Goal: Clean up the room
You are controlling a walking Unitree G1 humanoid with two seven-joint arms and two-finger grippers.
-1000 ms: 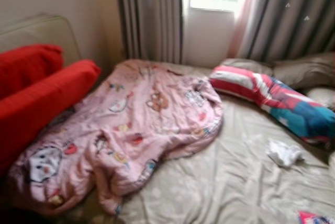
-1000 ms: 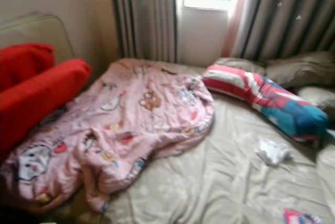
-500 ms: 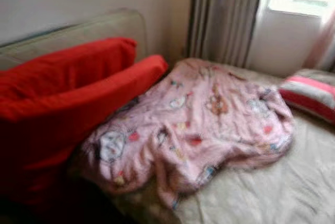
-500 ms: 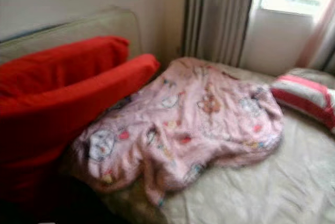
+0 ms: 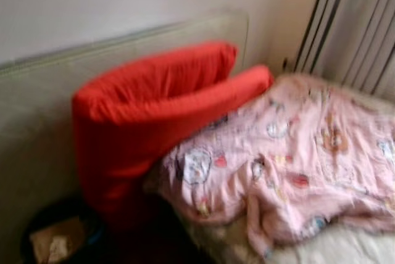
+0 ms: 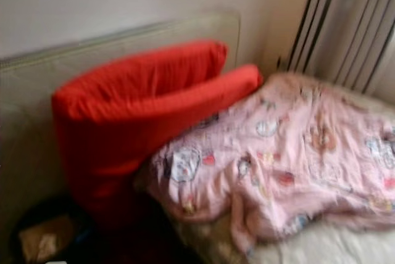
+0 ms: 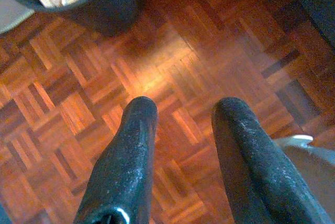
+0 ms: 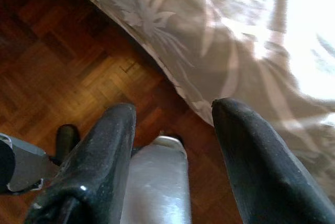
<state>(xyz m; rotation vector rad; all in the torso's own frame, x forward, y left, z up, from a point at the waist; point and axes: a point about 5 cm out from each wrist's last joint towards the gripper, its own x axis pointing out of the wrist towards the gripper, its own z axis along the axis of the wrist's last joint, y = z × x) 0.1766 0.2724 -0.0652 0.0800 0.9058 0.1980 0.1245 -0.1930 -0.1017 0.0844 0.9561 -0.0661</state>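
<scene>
1. Biggest thing up front: the bed [image 5: 345, 253], its pale sheet showing at the near corner, and everything else gets placed off it.
2. Behind the bed's head end stands a beige upholstered headboard [image 5: 43, 103] against the wall, with grey curtains [image 5: 358, 23] hanging past the bed's far side.
3. Spread over the bed, a rumpled pink cartoon-print blanket [image 5: 296, 153] — unfolded, bunched at its near edge, plainly a job for tidying.
4. Leaning on the headboard and touching the blanket's edge, one long red cushion [image 5: 154, 103], folded over into a U, askew.
5. Down on the floor beside the bed's head corner, a dark bin [image 5: 58, 236] with paper scraps inside; the left wrist view catches its rim too.
6. Left gripper [image 7: 180, 124] hangs over parquet floor [image 7: 162, 67], fingers apart, holding nothing.
7. Right gripper [image 8: 172, 130] hangs near the bed's draped sheet, fingers spread, nothing held.
8. My read: this is the survey step, nothing grasped yet. Next move calls for closing on the bed and raising an arm toward blanket or cushion.
</scene>
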